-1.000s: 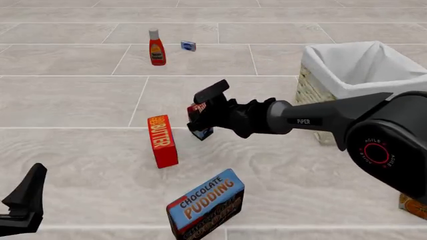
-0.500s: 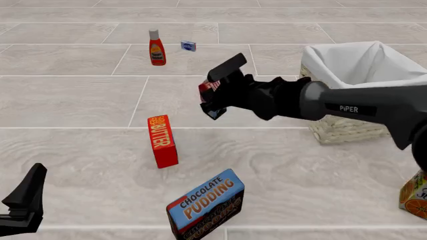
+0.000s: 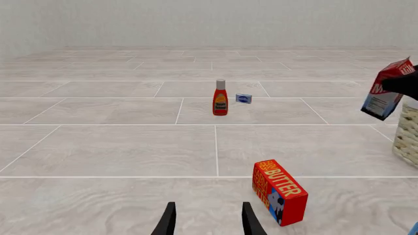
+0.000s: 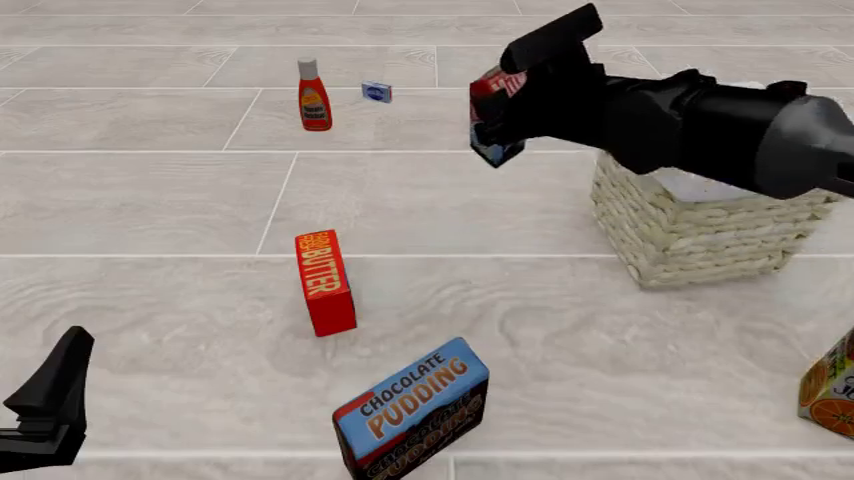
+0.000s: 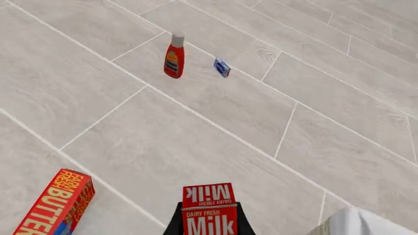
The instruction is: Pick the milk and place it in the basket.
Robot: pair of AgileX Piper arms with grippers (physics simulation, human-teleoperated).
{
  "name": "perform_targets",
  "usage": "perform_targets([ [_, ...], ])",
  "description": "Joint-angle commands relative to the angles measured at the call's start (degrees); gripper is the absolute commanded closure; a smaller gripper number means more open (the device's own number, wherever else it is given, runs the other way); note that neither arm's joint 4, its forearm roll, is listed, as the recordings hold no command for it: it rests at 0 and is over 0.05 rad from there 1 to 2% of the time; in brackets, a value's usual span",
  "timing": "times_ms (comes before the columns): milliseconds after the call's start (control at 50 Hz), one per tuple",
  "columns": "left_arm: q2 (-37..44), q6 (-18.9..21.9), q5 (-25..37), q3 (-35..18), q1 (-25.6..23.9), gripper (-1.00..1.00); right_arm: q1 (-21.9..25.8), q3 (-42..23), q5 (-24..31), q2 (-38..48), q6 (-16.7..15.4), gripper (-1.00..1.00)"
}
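Observation:
My right gripper (image 4: 501,105) is shut on the milk (image 4: 495,118), a small carton with a red top and blue base, and holds it tilted high in the air just left of the basket. The milk shows between the fingers in the right wrist view (image 5: 209,210) and at the edge of the left wrist view (image 3: 386,90). The basket (image 4: 694,235) is pale wicker with a white lining, at the right; my right arm hides most of its rim. My left gripper (image 4: 47,405) is open and empty, low at the front left; its fingers (image 3: 168,220) show in the left wrist view.
A red butter box (image 4: 324,281) stands left of centre. A chocolate pudding box (image 4: 411,407) lies at the front. A ketchup bottle (image 4: 314,95) and a small blue packet (image 4: 376,92) sit at the back. An orange juice carton (image 4: 830,385) is at the right edge.
My right gripper has lifted the milk off the table and carried it up and to the right, toward the basket. The left arm has not moved.

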Motion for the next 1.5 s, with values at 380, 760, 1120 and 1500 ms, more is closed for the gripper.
perform_targets([
  [380,0.0,0.0,0.0,0.0,0.0,-1.0,-12.2,0.7,2.0,-10.9,0.1,1.0],
  [760,0.0,0.0,0.0,0.0,0.0,-1.0,-20.6,6.2,-0.5,-15.9,0.3,1.0],
  [1120,0.0,0.0,0.0,0.0,0.0,-1.0,-28.6,7.4,-1.0,-16.9,-1.1,1.0],
  [1500,0.0,0.0,0.0,0.0,0.0,-1.0,-30.2,4.1,-0.1,-10.0,-0.8,1.0],
])
